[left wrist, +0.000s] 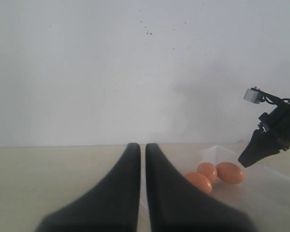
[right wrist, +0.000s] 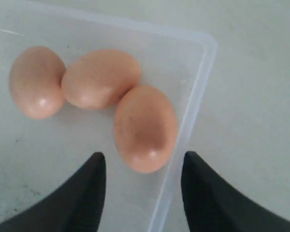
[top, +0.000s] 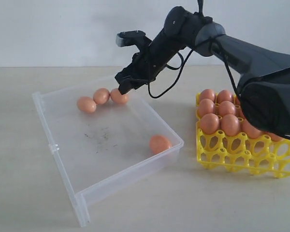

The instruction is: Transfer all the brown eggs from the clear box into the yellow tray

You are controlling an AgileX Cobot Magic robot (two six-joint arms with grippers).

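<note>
Four smooth oval brown eggs [top: 101,95] lie in the clear box [top: 101,159] in the exterior view: three touching in a row at the far corner, one alone at the near right corner. The box is thin plastic with dark scuffs. The yellow tray [top: 241,159], a glossy lattice, holds more eggs. The table [top: 24,193] is matte beige, the wall [top: 63,29] plain white. In the left wrist view the left gripper [left wrist: 142,145] is pressed together, empty. In the right wrist view the right gripper [right wrist: 143,154] stands spread, one finger on each side of one egg, not touching it.
</note>
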